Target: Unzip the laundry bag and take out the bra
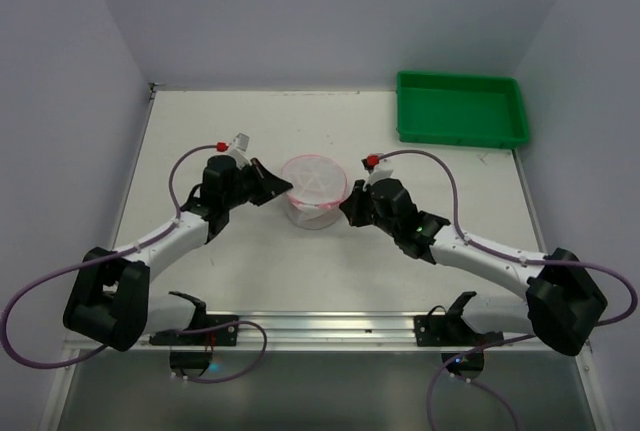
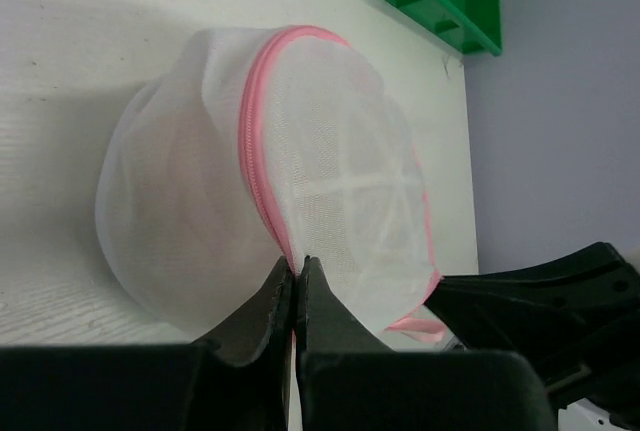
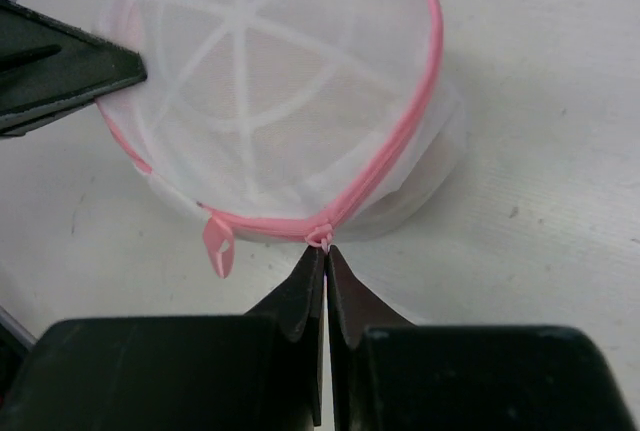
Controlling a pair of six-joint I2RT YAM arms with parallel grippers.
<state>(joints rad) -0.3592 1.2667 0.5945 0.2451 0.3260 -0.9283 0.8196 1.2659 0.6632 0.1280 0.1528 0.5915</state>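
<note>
One laundry bag (image 1: 315, 189) stands on the table (image 1: 250, 281), and its single pink zipper trim (image 3: 400, 141) runs around the rim between the two round mesh halves. Two grippers meet it. The left gripper (image 2: 297, 273) is at the bag's left side, its fingers pressed narrow on the trim. The right gripper (image 3: 325, 251) is at the bag's right side, pinched tight on a small pink knot of the trim, perhaps the zipper slider. One pink tab (image 3: 217, 244) hangs just beside that pinch. A pale beige mass inside the bag shows through the mesh, likely the bra (image 2: 175, 221). One green tray (image 1: 460, 109) lies well apart, beyond the bag and to its right.
</note>
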